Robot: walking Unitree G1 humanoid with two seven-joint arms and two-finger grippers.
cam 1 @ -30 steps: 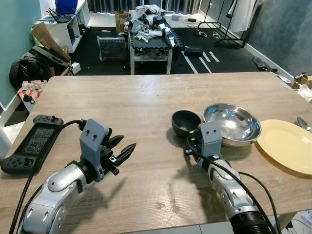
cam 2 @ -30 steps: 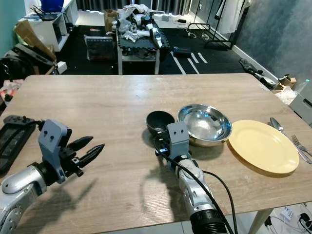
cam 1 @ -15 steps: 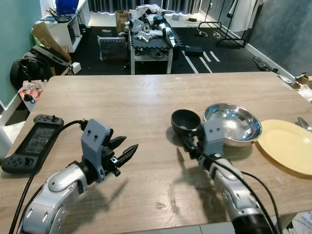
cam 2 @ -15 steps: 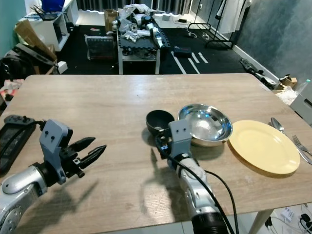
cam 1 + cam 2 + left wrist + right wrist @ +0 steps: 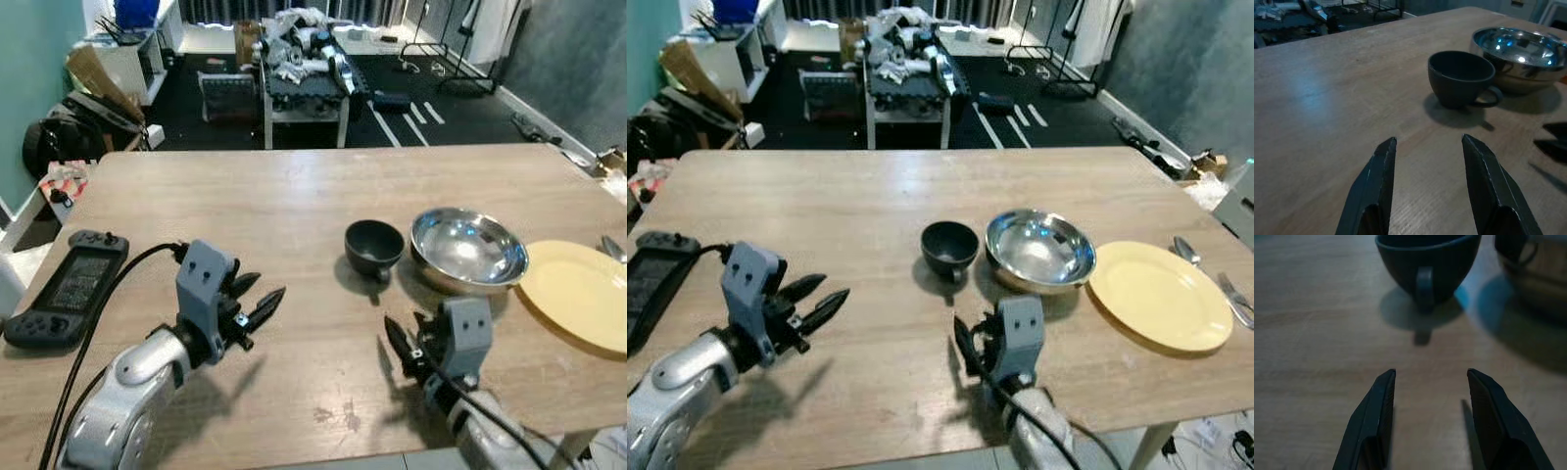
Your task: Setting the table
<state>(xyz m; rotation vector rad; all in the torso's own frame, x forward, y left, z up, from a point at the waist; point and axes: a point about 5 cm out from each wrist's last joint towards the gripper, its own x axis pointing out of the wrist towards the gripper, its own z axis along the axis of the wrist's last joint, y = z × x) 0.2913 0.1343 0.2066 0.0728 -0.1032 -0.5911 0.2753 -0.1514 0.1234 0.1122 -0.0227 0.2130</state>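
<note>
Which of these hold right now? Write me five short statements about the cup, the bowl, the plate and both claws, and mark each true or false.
1. The dark cup stands upright on the wooden table, apart from both claws. True.
2. The right claw is shut on the cup's handle. False: it is open, short of the cup, holding nothing.
3. The steel bowl sits between the cup and the yellow plate. True.
4. The cup rests inside the steel bowl. False: it stands beside the bowl on the table.
5. The left claw is open and empty. True.
</note>
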